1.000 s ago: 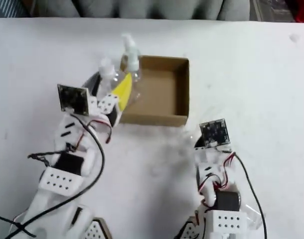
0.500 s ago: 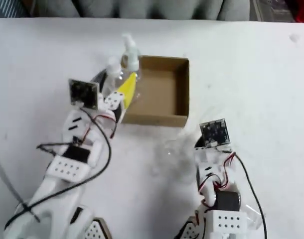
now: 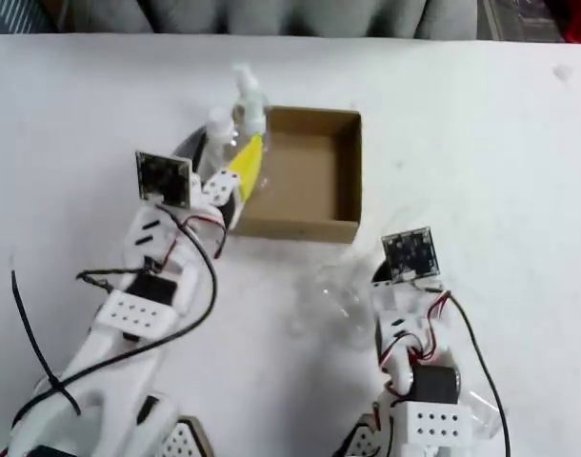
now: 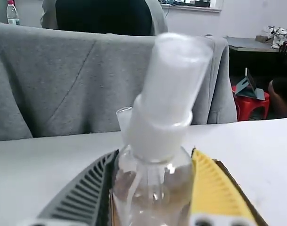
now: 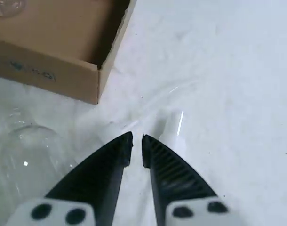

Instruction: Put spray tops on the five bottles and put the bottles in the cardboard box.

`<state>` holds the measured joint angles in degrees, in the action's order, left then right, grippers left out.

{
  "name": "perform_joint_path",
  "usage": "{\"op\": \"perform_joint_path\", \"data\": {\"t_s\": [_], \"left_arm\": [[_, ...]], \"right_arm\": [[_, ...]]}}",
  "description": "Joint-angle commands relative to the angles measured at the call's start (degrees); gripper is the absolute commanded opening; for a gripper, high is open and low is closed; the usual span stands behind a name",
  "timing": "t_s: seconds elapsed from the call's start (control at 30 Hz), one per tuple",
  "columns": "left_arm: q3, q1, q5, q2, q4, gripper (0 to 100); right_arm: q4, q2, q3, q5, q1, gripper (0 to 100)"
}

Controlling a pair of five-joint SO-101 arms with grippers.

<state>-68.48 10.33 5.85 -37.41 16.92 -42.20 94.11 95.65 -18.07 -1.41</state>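
Note:
My left gripper (image 4: 155, 188) is shut on a clear bottle (image 4: 150, 188) with a white spray top (image 4: 167, 99), held tilted between its grey and yellow fingers. From above, this bottle (image 3: 217, 130) hangs at the near left wall of the cardboard box (image 3: 343, 171). A second bottle with a spray top (image 3: 249, 107) stands at the box's far left corner. My right gripper (image 5: 137, 143) is shut and empty, low over the table. A loose spray top (image 5: 174, 126) lies just beyond its tips, and a bare clear bottle (image 5: 28, 150) lies beside them.
Clear bottles (image 3: 330, 286) lie on the white table in front of the box, near the right arm (image 3: 410, 286). The box's floor is bare brown card. A grey padded backrest runs along the table's far edge.
The left arm has carried its bottle to the right and farther from its base, up against the box's left wall. The right arm has stayed still.

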Motion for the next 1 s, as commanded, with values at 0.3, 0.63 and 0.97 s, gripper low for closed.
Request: {"op": "perform_joint_path", "data": {"t_s": [0.3, 0.63, 0.97], "left_arm": [[4.31, 0.48, -0.79, 14.81, 9.05, 2], [4.40, 0.92, -0.79, 21.23, 11.34, 2], [4.04, 0.66, -0.79, 22.02, 11.34, 2]], "right_arm": [[1.10, 0.40, 1.41, 0.09, -0.31, 1.5], [1.01, 0.40, 1.41, 0.09, -0.13, 1.5], [1.01, 0.40, 1.41, 0.09, -0.04, 1.5]]}}
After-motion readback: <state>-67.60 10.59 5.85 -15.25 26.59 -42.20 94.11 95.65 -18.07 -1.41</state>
